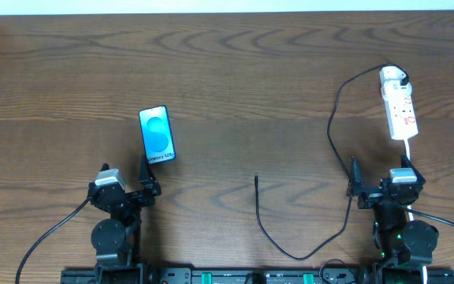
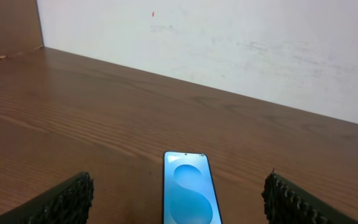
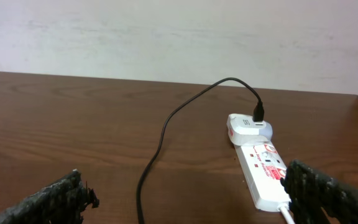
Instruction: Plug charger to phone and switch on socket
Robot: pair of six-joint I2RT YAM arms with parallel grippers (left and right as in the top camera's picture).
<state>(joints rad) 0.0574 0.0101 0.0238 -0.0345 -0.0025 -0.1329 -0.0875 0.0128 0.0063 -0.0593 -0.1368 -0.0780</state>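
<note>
Ribbed fingers (image 2: 70,198) stand wide apart at the bottom of each wrist view, so we read the left claw (image 1: 128,180) and right claw (image 1: 380,180) as open and empty. The phone (image 1: 157,134) lies on the table (image 1: 227,79) just ahead of the left claw, long axis running away from us, near short edge facing that claw. The charger tip (image 1: 256,178) lies between the arms, about as far from one as the other, pointing away. Its cable loops past the right claw to the plug (image 1: 392,76), seated in the socket (image 1: 403,114) ahead of that claw. Only the overhead view shows the tip. The left wrist view shows only the phone, and the right wrist view shows the plug and socket, whose switch state we cannot tell.
</note>
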